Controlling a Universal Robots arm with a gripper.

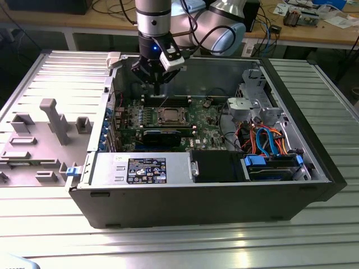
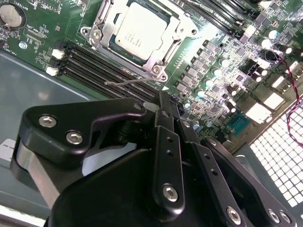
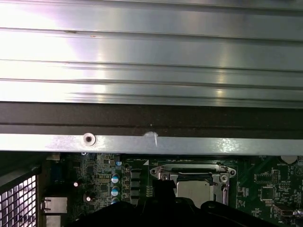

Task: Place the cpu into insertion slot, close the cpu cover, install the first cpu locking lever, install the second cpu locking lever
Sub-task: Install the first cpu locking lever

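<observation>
The cpu (image 2: pixel 139 32) lies flat in the insertion slot (image 2: pixel 158 71) on the green board, silvery top up. The cpu cover (image 2: pixel 105 21) is folded down around it as a silver frame. A thin wire locking lever (image 2: pixel 127 82) runs along one side of the socket, its bent end standing free beside the memory slots. My gripper (image 2: pixel 163 101) hangs a little above the board just off that side of the socket, fingers together with nothing between them. In the exterior view the gripper (image 1: pixel 159 85) is above and behind the socket (image 1: pixel 169 116). The first wrist view shows the cpu (image 3: pixel 194 190).
The board sits inside an open computer case (image 1: pixel 185 193) on a ribbed metal table. Long black memory slots (image 2: pixel 102 66) lie between gripper and socket. Drive bays and orange and blue cables (image 1: pixel 263 140) fill the exterior view's right. The case wall (image 3: pixel 151 144) is close behind the gripper.
</observation>
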